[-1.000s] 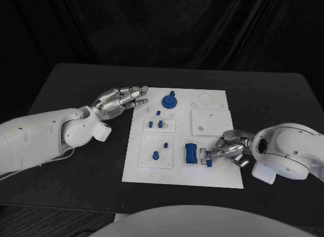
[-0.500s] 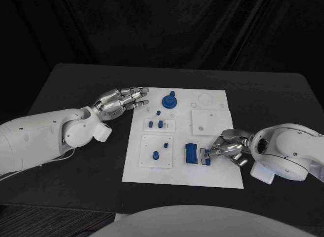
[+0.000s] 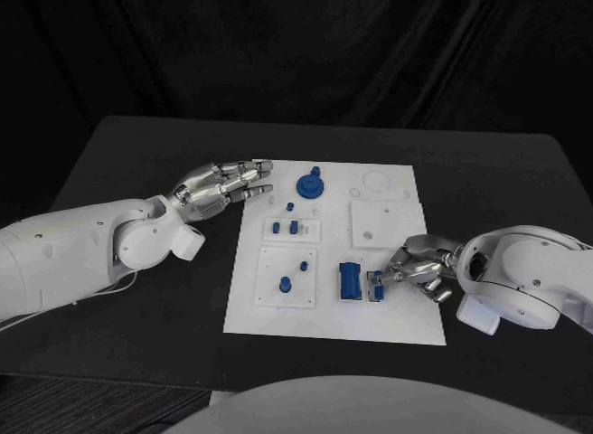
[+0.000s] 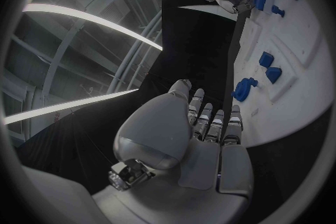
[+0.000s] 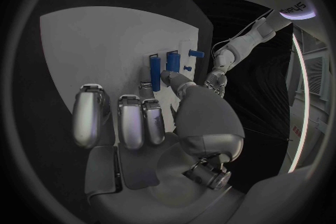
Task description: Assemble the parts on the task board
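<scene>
The white task board (image 3: 310,321) lies mid-table. On it stand a round blue part (image 3: 310,186) at the far side, two small blue parts (image 3: 285,227), two blue pegs (image 3: 294,275) and a blue block (image 3: 350,281). Right of the block lies a slim blue part (image 3: 378,285). My right hand (image 3: 420,267) is low over the board beside it; in the right wrist view the fingers (image 5: 119,117) are curled and the thumb reaches the slim part (image 5: 154,71). My left hand (image 3: 225,185) hovers at the board's far left edge, fingers out, holding nothing.
A raised white square plate (image 3: 385,221) sits on the board's right half, just beyond my right hand. Bare black table (image 3: 140,316) runs all round the board. In the left wrist view the round part (image 4: 245,88) lies just past my left fingertips.
My right hand has crept slightly left and away from me, and the slim blue part has shifted a little toward the block. The left hand has stayed put.
</scene>
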Robot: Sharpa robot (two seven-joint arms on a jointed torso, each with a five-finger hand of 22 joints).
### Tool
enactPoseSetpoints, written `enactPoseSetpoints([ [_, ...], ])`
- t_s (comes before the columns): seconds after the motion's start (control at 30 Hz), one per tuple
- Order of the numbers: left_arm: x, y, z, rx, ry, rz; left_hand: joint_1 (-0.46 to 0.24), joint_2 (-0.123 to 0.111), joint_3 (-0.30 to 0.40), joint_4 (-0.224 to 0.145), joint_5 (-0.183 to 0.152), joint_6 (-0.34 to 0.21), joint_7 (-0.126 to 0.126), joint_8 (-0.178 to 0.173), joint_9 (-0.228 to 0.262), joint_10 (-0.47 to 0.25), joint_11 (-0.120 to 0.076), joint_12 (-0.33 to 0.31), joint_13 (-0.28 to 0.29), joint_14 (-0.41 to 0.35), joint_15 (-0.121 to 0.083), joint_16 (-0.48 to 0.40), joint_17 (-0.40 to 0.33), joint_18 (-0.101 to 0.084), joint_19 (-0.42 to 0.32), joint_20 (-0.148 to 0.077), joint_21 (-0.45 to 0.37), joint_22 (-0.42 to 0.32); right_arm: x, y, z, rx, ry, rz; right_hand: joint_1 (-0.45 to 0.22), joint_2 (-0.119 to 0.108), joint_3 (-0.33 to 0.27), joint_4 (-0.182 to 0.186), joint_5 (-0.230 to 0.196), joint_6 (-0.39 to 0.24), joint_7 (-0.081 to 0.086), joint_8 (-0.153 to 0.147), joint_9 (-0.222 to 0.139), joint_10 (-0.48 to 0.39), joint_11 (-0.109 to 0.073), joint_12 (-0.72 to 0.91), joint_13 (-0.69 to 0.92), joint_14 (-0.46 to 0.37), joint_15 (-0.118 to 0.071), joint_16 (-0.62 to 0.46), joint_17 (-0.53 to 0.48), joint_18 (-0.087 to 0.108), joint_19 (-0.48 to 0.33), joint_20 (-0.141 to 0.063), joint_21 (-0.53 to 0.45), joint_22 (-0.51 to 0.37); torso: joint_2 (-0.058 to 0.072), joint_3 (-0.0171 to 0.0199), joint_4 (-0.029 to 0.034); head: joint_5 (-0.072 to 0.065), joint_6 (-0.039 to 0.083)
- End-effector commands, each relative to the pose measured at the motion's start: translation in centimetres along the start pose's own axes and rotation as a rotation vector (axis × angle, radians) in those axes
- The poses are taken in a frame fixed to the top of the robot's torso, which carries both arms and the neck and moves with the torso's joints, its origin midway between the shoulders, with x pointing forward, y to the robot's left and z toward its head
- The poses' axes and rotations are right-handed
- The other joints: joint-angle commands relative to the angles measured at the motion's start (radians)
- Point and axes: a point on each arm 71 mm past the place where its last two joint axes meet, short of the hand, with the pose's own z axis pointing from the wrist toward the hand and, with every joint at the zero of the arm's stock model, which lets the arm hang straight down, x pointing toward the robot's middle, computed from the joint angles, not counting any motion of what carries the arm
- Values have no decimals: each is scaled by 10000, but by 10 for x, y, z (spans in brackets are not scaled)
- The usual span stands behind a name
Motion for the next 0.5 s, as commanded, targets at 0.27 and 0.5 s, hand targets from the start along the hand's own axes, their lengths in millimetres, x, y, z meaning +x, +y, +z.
enactPoseSetpoints([
  [0.27,2,0,1,49,170,-110,39,-29,46,-4,-38,-90,5,-35,-7,-86,18,-69,-14,-17,84,-7,13,49,36,48,51,4,1,2,2,139,-79,-300,-188,106,-578,362,-973,-121,40,29,78,1095,-10,26,2628,710,28,-71,664,111,41,43,-62,1857,-4,0,2,1,-1],
  [0.5,2,1,1,24,179,-118,49,-29,57,-12,-35,-101,9,-40,-8,-93,23,-75,-15,-17,90,-9,12,54,38,60,52,1,2,2,2,152,-2,-350,-153,100,-829,495,-1542,-173,52,29,99,1095,0,26,2628,709,37,-73,652,115,33,50,-81,1851,-2,2,1,-15,-1],
])
